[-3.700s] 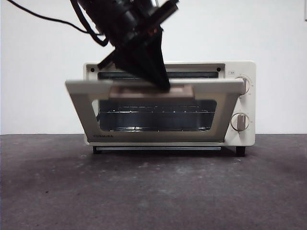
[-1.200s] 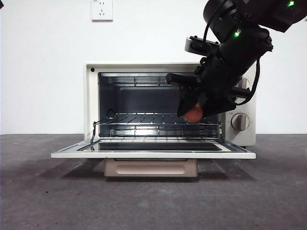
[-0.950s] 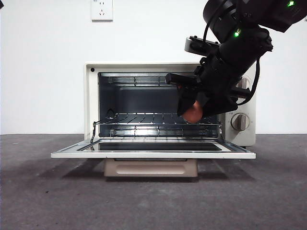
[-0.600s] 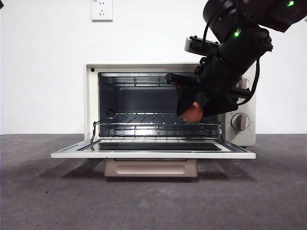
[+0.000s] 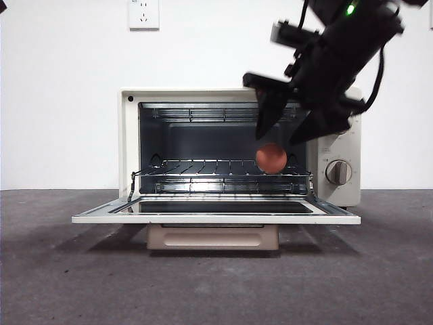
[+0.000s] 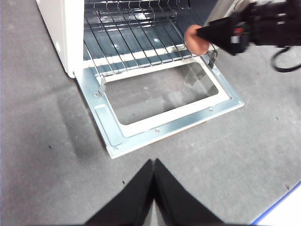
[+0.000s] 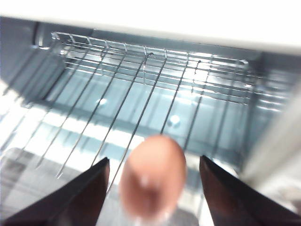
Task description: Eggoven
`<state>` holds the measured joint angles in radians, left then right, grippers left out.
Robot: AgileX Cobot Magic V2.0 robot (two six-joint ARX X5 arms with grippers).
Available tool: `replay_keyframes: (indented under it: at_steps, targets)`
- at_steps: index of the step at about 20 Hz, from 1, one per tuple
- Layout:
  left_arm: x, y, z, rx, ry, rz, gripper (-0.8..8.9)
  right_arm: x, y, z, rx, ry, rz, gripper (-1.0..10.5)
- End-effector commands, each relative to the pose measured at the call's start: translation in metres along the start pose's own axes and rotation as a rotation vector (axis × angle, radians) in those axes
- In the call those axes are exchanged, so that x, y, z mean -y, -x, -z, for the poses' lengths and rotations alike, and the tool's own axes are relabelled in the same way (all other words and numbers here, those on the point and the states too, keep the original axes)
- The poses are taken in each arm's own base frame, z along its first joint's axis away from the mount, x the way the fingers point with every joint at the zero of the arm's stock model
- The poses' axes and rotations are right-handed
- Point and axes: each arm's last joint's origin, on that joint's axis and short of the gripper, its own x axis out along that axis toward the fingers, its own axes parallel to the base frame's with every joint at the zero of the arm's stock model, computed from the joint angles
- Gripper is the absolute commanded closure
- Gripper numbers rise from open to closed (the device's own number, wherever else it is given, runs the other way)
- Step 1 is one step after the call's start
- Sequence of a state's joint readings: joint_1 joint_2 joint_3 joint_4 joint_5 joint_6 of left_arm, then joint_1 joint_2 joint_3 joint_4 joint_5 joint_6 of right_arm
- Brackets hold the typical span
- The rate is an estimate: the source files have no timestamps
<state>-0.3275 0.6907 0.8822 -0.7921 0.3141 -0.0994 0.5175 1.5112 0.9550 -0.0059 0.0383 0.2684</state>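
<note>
Resting on the wire rack (image 5: pixel 223 168) at the near right of the toaster oven (image 5: pixel 128 135), the egg (image 5: pixel 271 158) sits free. Above it the right gripper (image 5: pixel 291 132) hangs with jaws spread, released so the egg lies in the rack's wires; the left gripper (image 6: pixel 154 188), pressed closed on nothing, waits clear of the lowered door (image 6: pixel 122 136).

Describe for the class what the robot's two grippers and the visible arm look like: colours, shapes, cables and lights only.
The right gripper has two matte black, wedge-shaped jaws tapering to points. Its arm is bulky and black, with a green indicator light, a grey block and looping black cables. The left gripper shows two plain black tapering jaws, unmarked.
</note>
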Motion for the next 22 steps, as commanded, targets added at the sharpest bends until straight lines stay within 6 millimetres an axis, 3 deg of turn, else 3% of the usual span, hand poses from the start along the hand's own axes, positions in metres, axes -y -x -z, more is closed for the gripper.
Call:
replay_keyframes:
  at_steps: [1, 4, 7, 13, 17, 22]
  targets:
    - [-0.002, -0.007, -0.007, 0.015, 0.004, 0.003, 8.07, -0.011, 0.024, -0.013, 0.034, -0.001, -0.028, 6.4]
    - [-0.013, -0.028, -0.011, 0.028, 0.030, -0.019, 8.07, -0.019, 0.069, -0.022, 0.067, 0.013, -0.065, 6.4]
    - [-0.033, -0.060, -0.004, 0.004, 0.102, -0.003, 8.07, -0.025, 0.123, -0.025, 0.115, 0.027, -0.112, 6.4]
    - [-0.081, -0.121, 0.012, -0.079, 0.240, -0.004, 8.07, -0.013, 0.208, -0.015, 0.194, 0.027, -0.146, 6.4]
    - [-0.103, -0.161, 0.021, -0.120, 0.294, 0.044, 8.07, -0.005, 0.240, -0.004, 0.230, 0.023, -0.146, 6.4]
    - [-0.120, -0.196, 0.038, -0.167, 0.321, 0.040, 8.07, 0.000, 0.259, 0.002, 0.269, 0.015, -0.158, 6.4]
